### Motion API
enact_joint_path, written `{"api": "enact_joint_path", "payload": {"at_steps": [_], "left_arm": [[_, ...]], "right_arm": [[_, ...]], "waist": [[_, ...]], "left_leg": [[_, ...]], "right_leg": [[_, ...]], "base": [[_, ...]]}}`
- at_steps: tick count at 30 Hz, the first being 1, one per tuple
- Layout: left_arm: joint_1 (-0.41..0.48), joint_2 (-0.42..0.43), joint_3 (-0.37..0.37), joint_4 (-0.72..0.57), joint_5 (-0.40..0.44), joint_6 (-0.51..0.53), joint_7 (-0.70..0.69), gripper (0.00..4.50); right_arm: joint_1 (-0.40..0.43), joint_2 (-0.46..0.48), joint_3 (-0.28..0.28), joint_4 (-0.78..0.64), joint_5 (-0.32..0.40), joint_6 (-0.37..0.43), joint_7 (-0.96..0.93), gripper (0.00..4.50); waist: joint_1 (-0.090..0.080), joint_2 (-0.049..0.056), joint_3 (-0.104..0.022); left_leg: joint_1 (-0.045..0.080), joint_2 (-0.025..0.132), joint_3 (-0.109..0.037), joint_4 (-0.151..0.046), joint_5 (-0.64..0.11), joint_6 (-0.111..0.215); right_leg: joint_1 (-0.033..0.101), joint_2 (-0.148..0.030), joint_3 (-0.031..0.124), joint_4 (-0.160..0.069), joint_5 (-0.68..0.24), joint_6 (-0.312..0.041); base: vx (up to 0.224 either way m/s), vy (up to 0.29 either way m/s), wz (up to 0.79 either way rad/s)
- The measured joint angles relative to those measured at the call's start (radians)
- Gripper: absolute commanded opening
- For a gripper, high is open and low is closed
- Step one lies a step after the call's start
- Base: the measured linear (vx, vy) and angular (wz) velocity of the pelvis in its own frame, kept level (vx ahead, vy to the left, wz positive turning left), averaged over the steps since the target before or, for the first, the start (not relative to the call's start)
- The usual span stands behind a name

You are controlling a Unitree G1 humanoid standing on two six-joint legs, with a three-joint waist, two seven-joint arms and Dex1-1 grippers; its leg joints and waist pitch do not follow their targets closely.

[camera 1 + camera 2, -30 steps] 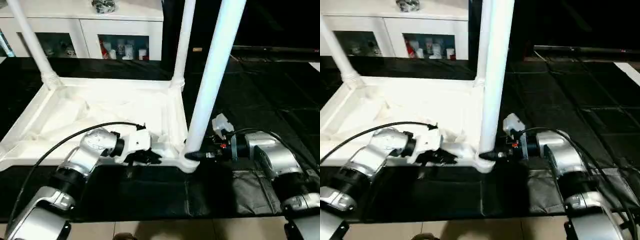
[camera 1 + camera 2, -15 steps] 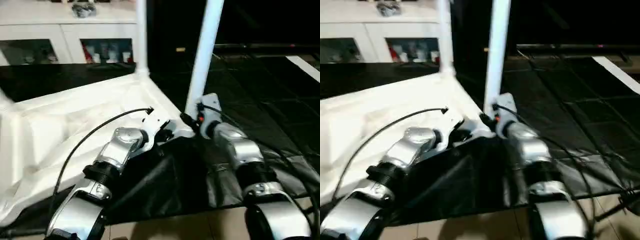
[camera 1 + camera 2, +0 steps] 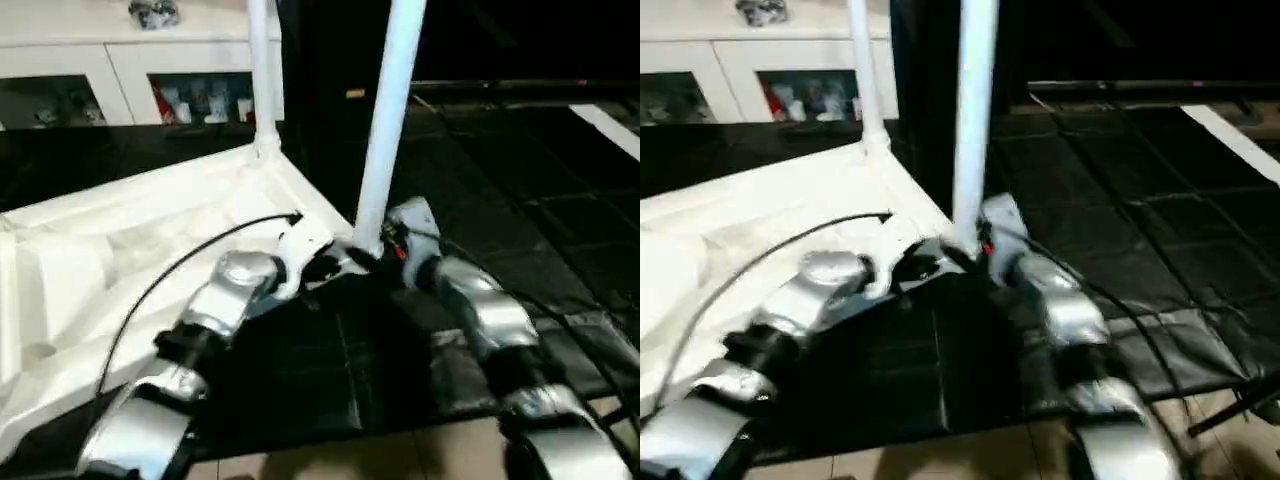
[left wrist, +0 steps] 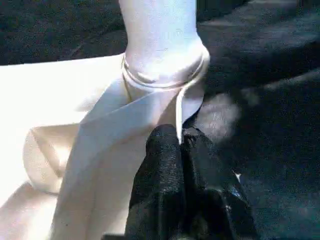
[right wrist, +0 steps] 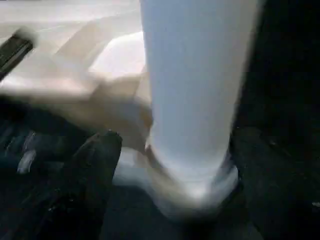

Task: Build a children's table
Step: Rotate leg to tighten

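The children's table (image 3: 150, 240) lies upside down on the black floor mat (image 3: 520, 190), ribbed underside facing up, so that the leg sockets are reachable from above. Three legs stand upright in its corners, among them the near leg (image 3: 388, 110) at the corner closest to the robot, and a far leg (image 3: 262, 75) behind it.

The left end effector (image 4: 181, 150) is closed narrow on the thin rim of the table beside the near leg's socket (fingers pinched flat on the edge). This grip likely steadies the top while the leg is worked.

The right end effector (image 3: 372, 256) sits at the base of the near leg. One black finger (image 5: 92, 165) shows beside the leg's collar, apart from it; the jaws are open, not gripping.

A white cabinet (image 3: 120, 70) stands behind the mat.
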Motion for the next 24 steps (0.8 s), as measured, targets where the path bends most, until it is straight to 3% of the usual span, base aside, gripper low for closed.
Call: {"api": "enact_joint_path", "payload": {"at_steps": [5,15,19,24], "left_arm": [[0.013,0.078,-0.005,-0.005,-0.01,-0.068,-0.128,0.0],[0.046,0.172,-0.069,-0.051,-0.034,-0.198,-0.359,0.0],[0.061,0.192,-0.084,-0.074,-0.038,-0.227,-0.42,0.0],[0.075,0.192,-0.102,-0.092,-0.056,-0.249,-0.462,0.0]], "right_arm": [[0.048,-0.119,0.028,-0.077,0.055,0.005,0.222,4.43],[0.049,-0.256,0.032,-0.102,0.095,-0.024,0.462,4.43],[0.039,-0.245,0.073,-0.079,0.09,-0.047,0.503,4.43],[0.02,-0.231,0.091,-0.058,0.091,-0.056,0.535,4.06]], "waist": [[0.008,-0.001,0.001],[0.057,-0.001,0.001],[0.06,-0.001,0.001],[0.071,-0.001,0.001]], "left_leg": [[0.0,0.0,0.0,0.002,0.0,0.001],[0.001,0.0,0.0,0.004,-0.001,0.002],[0.001,0.001,0.0,0.006,-0.001,0.002],[0.001,0.0,0.0,0.007,-0.001,0.002]], "right_leg": [[-0.001,0.0,0.0,0.0,0.0,0.0],[-0.001,-0.001,0.0,0.001,0.0,0.0],[-0.001,-0.001,0.0,0.001,0.0,0.0],[0.001,-0.002,0.0,0.001,0.0,0.0]], "base": [[0.0,0.0,0.0],[0.0,0.0,0.0],[0.0,0.0,0.0],[0.0,0.0,0.0]]}}
